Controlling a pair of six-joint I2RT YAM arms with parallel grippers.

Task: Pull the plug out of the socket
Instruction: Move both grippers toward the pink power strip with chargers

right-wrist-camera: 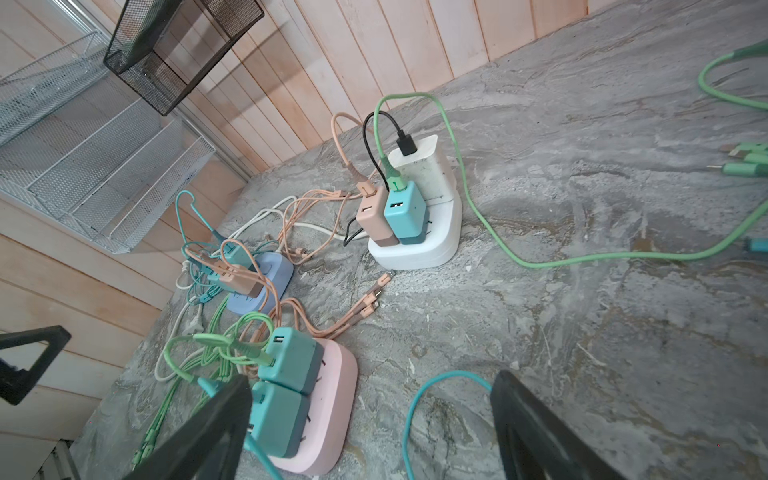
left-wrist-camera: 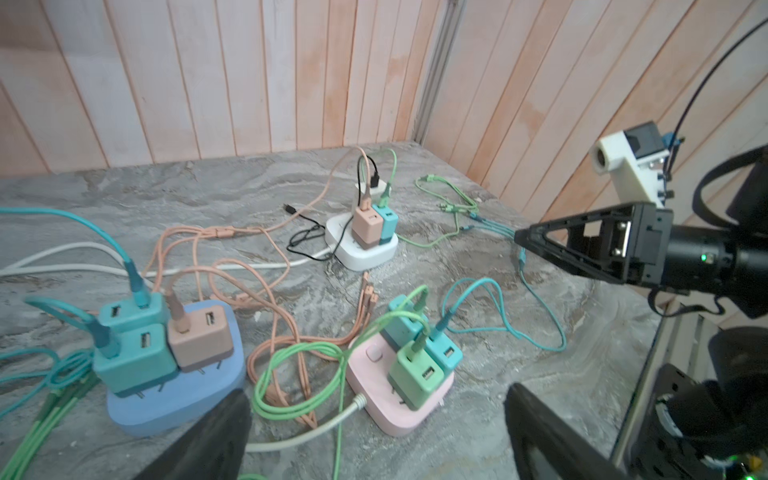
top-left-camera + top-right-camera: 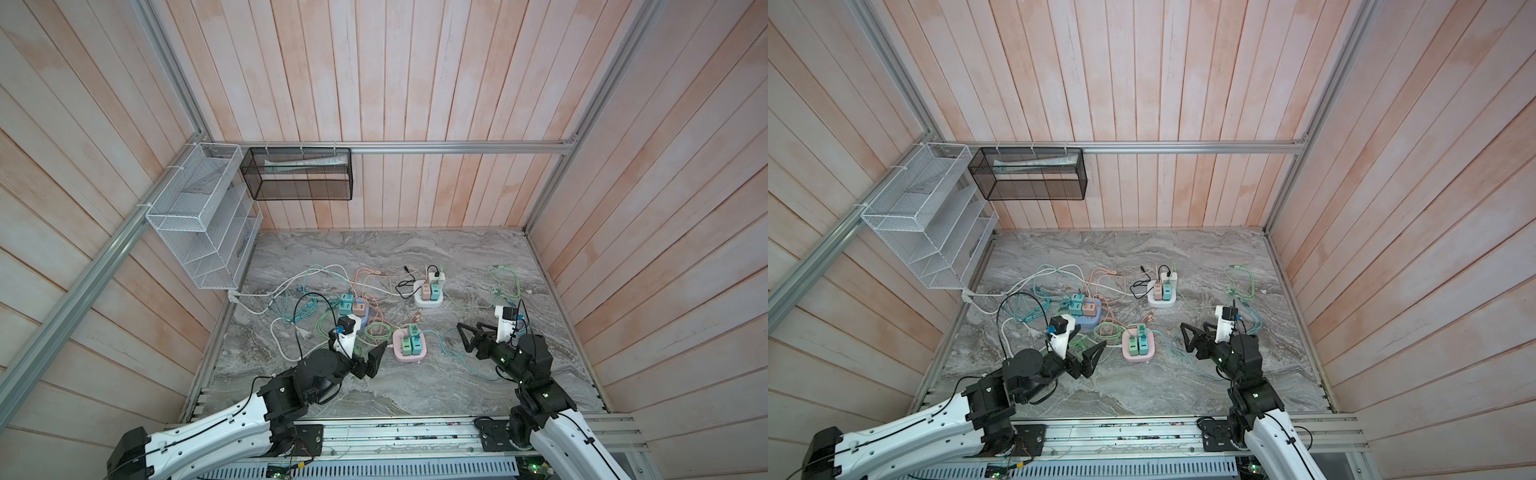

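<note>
A pink socket (image 3: 409,354) (image 3: 1139,352) lies near the front middle of the marble table, with green and teal plugs (image 2: 415,380) (image 1: 277,415) standing in it. My left gripper (image 3: 376,355) (image 3: 1094,356) (image 2: 378,392) hovers just left of it, open and empty. My right gripper (image 3: 464,338) (image 3: 1187,338) (image 1: 372,378) hangs to the right of it, also open and empty, with a teal cable on the table between its fingers. A blue socket (image 3: 365,322) (image 2: 199,399) and a white socket (image 3: 430,302) (image 1: 419,253) also carry plugs.
Pink, green, teal, white and black cables (image 3: 374,286) sprawl across the table around the sockets. A white wire rack (image 3: 199,224) and a black mesh basket (image 3: 299,174) hang on the back left walls. Wooden walls close in three sides.
</note>
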